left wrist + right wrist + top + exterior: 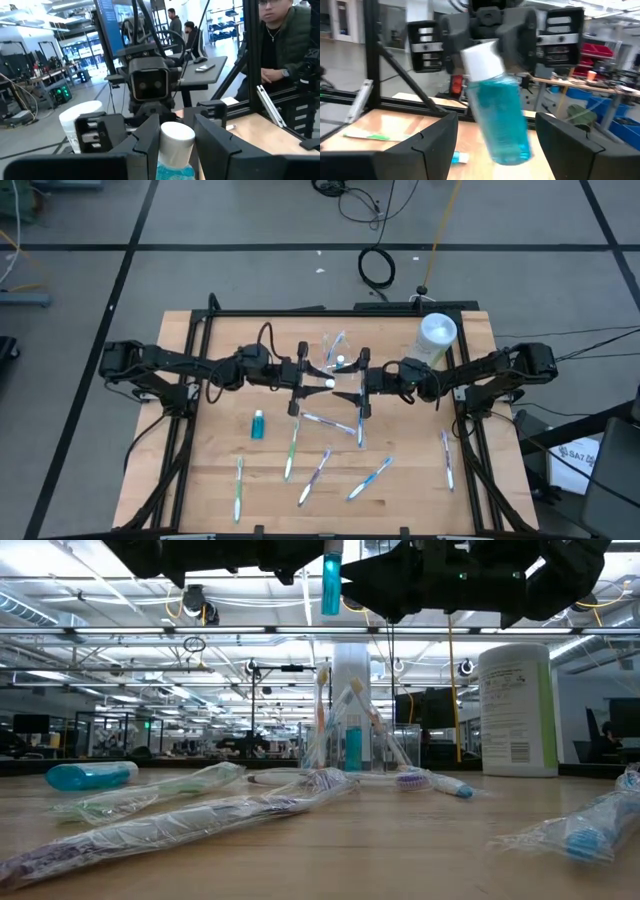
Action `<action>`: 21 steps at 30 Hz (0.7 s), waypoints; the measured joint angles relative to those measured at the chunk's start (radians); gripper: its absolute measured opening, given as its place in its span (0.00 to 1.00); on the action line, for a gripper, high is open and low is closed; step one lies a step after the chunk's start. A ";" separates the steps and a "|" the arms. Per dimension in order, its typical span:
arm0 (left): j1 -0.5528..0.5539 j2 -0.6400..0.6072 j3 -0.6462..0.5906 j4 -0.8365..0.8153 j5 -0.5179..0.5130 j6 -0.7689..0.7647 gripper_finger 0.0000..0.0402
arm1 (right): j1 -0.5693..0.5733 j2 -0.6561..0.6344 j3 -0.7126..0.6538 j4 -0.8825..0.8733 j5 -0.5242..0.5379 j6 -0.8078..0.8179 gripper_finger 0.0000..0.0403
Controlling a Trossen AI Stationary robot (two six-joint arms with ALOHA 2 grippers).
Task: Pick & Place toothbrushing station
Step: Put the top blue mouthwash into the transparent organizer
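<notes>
I have a teal tube (497, 107) clamped in the left gripper (172, 135), white cap (176, 136) between its fingers. The tube's body hangs between the right gripper's (495, 135) fingers, which stand wide apart and clear of it. Below both sits the cup (348, 745) with brushes in it; wrapped brushes (318, 476) and another tube (258, 425) lie on the wooden table (410, 480). A white canister (436, 335) stands behind the right arm. Both arms reach inward, meeting mid-table. A person (280, 45) stands beyond the frame.

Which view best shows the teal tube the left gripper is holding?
Right wrist view: the white-capped teal tube fills it, whole. Left wrist view shows mostly its cap between the jaws; the low view its lower end; the high view only a speck.
</notes>
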 joint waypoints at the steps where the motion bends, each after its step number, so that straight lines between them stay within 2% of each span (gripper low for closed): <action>1: 0.000 0.000 0.000 0.000 0.000 -0.001 0.27 | 0.000 0.000 0.000 0.000 0.001 0.000 0.64; 9: 0.000 0.000 0.000 -0.020 0.000 -0.005 0.27 | 0.000 0.000 0.000 0.000 -0.001 -0.007 0.69; 14: 0.000 0.000 0.000 -0.031 0.065 -0.009 0.27 | 0.000 0.000 0.000 -0.004 -0.007 0.026 0.75; 19: 0.000 0.000 0.000 -0.030 0.126 -0.009 0.26 | 0.000 0.000 0.000 -0.006 -0.173 0.028 0.78; 21: 0.000 0.000 0.000 -0.030 0.148 -0.007 0.27 | 0.001 0.000 0.000 -0.004 -0.192 0.028 0.78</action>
